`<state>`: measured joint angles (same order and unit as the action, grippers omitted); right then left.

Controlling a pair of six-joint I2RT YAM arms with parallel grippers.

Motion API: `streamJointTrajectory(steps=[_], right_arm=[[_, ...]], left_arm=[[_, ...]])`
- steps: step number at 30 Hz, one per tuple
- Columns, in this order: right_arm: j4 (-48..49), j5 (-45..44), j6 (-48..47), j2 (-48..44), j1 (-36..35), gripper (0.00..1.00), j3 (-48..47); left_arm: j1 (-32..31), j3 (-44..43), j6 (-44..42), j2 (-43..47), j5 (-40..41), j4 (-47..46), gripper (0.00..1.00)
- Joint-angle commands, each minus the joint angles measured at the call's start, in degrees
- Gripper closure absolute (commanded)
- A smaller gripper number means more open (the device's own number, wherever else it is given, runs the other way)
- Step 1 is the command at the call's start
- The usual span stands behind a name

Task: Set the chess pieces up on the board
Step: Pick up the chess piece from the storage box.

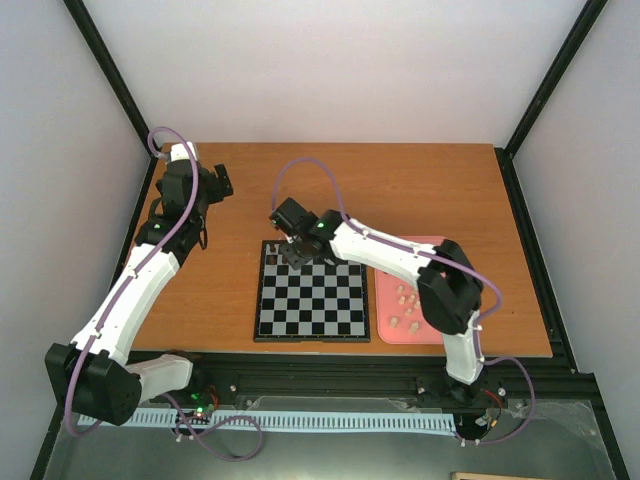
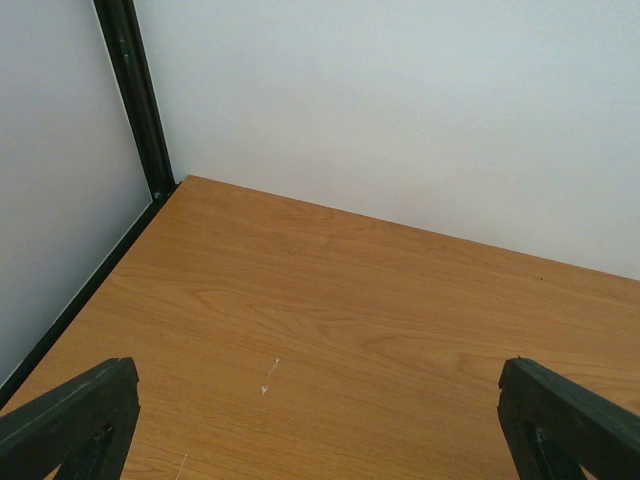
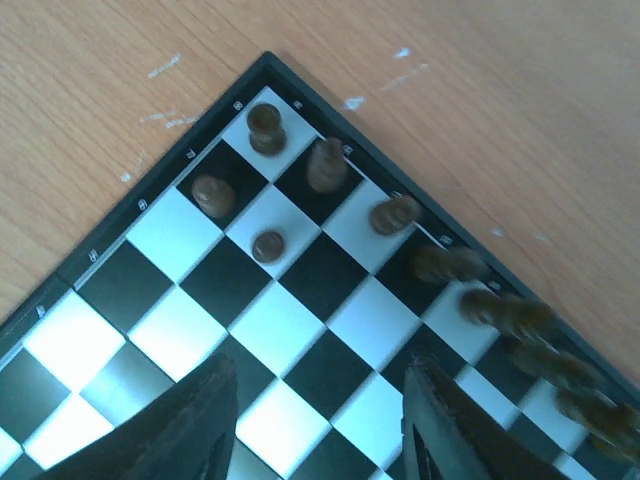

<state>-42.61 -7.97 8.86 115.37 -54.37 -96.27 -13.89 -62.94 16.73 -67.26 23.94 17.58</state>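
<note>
The checkered board (image 1: 312,318) lies flat at the table's front middle. My right gripper (image 1: 300,256) hovers over its far left corner, open and empty. In the right wrist view its fingers (image 3: 190,420) straddle bare squares of the board (image 3: 300,310). Dark brown pieces stand along the board's far edge: one in the corner (image 3: 266,128), others beside it (image 3: 326,165) and further right, blurred (image 3: 505,312). Two small dark pieces (image 3: 267,245) stand in the second row. Several pale pieces (image 1: 405,300) lie in the pink tray. My left gripper (image 1: 222,184) is open and empty, off at the table's far left.
The pink tray (image 1: 385,318) lies against the board's right side, partly under the right arm. The left wrist view shows only bare wooden table (image 2: 330,300), the white back wall and a black frame post (image 2: 135,90). Black frame rails run along the table's sides.
</note>
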Motion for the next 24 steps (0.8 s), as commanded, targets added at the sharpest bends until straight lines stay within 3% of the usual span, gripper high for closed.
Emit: streamJointTrajectory(steps=[1, 12, 24], right_arm=[[1.59, -7.4, 2.56, -8.61, 1.68, 0.51, 6.29], [5.31, -9.08, 8.22, -24.43, 17.93, 0.51, 32.6], [8.08, -3.78, 7.65, -23.43, 21.23, 0.55, 39.11]], left_arm=[[-0.15, -0.69, -0.51, -0.45, -0.27, -1.43, 0.0], [-0.13, -0.69, -0.25, -0.95, -1.02, -1.61, 0.0], [-0.16, -0.78, -0.08, -1.79, -1.09, -1.68, 0.0]])
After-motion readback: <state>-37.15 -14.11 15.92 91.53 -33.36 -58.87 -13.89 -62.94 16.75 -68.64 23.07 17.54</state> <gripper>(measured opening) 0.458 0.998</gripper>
